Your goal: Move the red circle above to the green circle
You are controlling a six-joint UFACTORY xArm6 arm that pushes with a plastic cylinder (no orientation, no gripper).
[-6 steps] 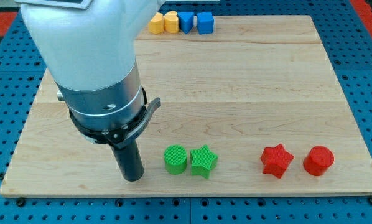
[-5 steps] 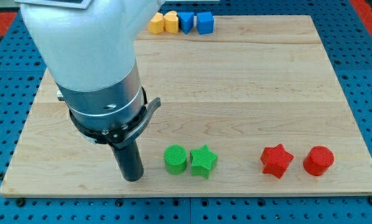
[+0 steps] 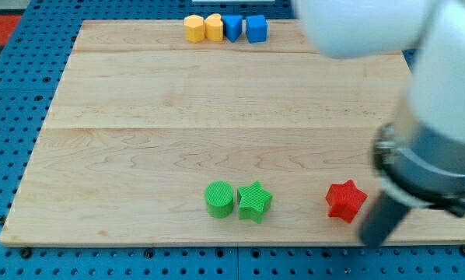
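The green circle (image 3: 218, 199) sits near the view's bottom, left of centre, just left of the green star (image 3: 254, 201). The red star (image 3: 346, 201) lies further right. The red circle is hidden behind my arm and rod at the view's bottom right. My tip (image 3: 372, 238) is blurred, just below and right of the red star, near the board's bottom edge, far right of the green circle.
Two yellow blocks (image 3: 194, 28) (image 3: 214, 27) and two blue blocks (image 3: 232, 26) (image 3: 256, 28) stand in a row at the board's top edge. The wooden board (image 3: 139, 117) lies on a blue pegboard table.
My arm has swung from the board's left side, beside the green circle, to the bottom right, and now covers the red circle. The visible blocks have not moved.
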